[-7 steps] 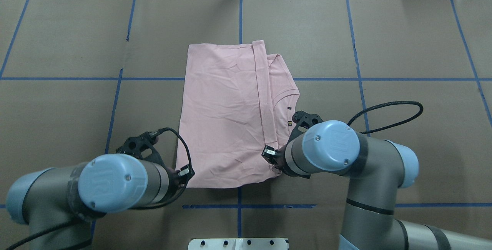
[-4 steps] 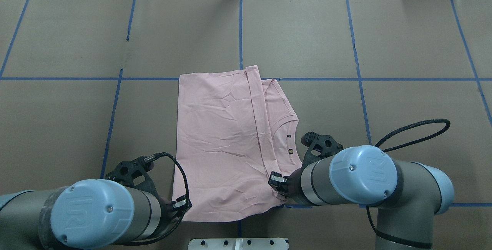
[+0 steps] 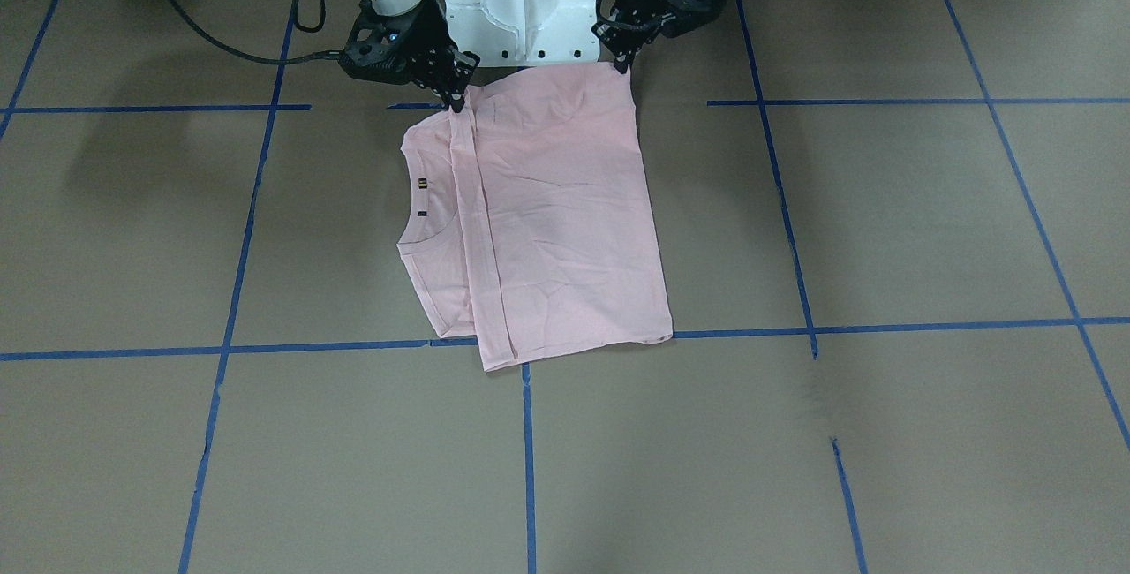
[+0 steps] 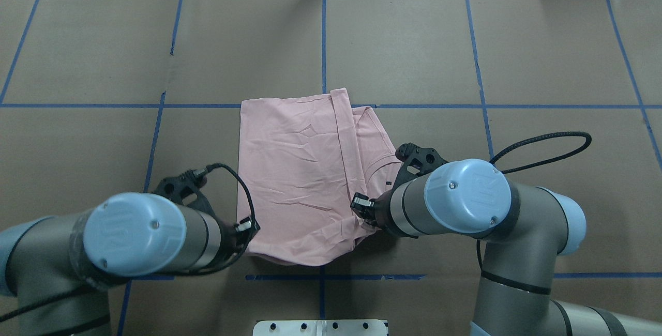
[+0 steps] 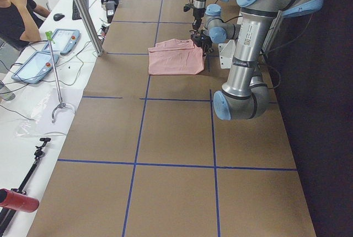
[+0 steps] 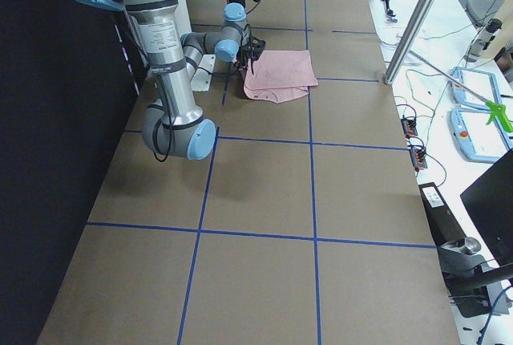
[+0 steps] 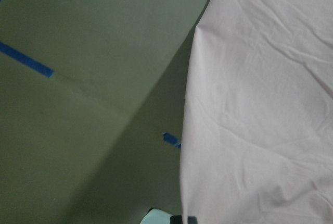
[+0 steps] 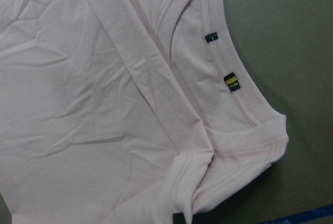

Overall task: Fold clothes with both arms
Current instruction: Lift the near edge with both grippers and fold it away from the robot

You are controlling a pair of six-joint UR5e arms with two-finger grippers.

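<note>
Look to your left in the overhead view: the left arm [image 4: 134, 235] comes in low over the brown table [image 4: 93, 41], and the left gripper [image 3: 623, 62] is closed on the near left corner of the T-shirt [image 4: 295, 170]. Its fingertips are small in the front view, so that pinch seems firm rather than plainly shows. The pale pink T-shirt lies in the middle of the table close to the white pedestal [image 3: 521, 0], plain side up, with one long strip folded over. Its far edge rests by a blue tape line [image 4: 77, 105], and its near edge hangs off the surface with shadow beneath. Toward your right, the ribbed collar [image 8: 229, 94] with a yellow-and-black tag [image 8: 231, 82] faces outward. The right gripper [image 3: 455, 97], on the right arm [image 4: 465, 201], is clamped on the near right corner beside it.
</note>
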